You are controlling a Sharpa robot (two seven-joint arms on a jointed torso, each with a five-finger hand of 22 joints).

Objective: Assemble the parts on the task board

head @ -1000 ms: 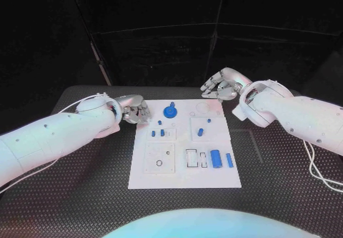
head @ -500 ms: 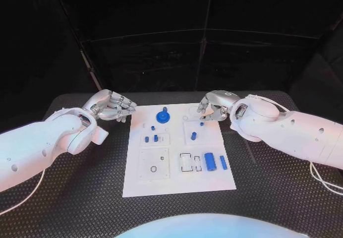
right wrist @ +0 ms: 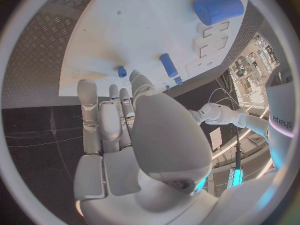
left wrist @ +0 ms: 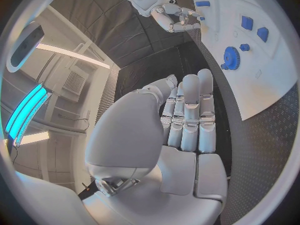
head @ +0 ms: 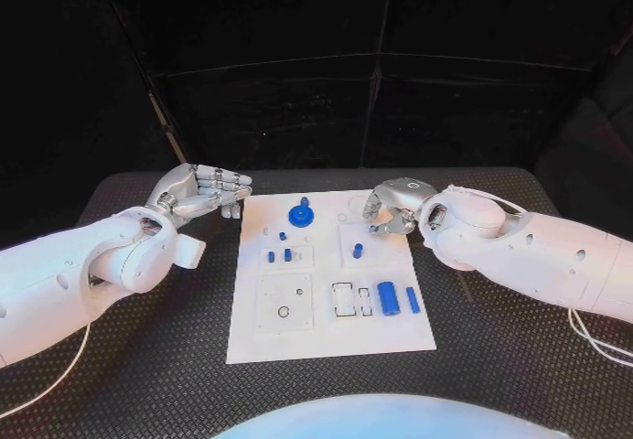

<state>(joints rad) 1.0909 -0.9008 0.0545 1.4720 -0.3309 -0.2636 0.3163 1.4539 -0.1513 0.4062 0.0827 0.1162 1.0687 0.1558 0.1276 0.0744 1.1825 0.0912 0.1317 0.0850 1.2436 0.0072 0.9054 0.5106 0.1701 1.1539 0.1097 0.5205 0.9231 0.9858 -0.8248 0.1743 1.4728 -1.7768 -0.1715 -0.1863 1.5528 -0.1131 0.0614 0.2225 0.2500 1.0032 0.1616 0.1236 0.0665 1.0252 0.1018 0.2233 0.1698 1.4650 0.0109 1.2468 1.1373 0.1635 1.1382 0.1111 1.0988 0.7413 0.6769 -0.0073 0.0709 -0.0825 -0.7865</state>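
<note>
The task board (head: 330, 325) lies flat in the middle of the black table (head: 514, 366), with a blue gear (head: 302, 216) near its far edge, small blue pegs (head: 278, 255) below it and a fat blue cylinder (head: 388, 295) toward its right side. The left hand (head: 200, 192) hovers off the board's far left corner, fingers loosely apart, holding nothing. The right hand (head: 396, 207) hangs over the far right corner, fingers curled downward, empty.

Cool bluish light falls from above, glaring on the white task board (head: 330, 274) against a dark backdrop, while both wrist views bend strongly at the rim.
</note>
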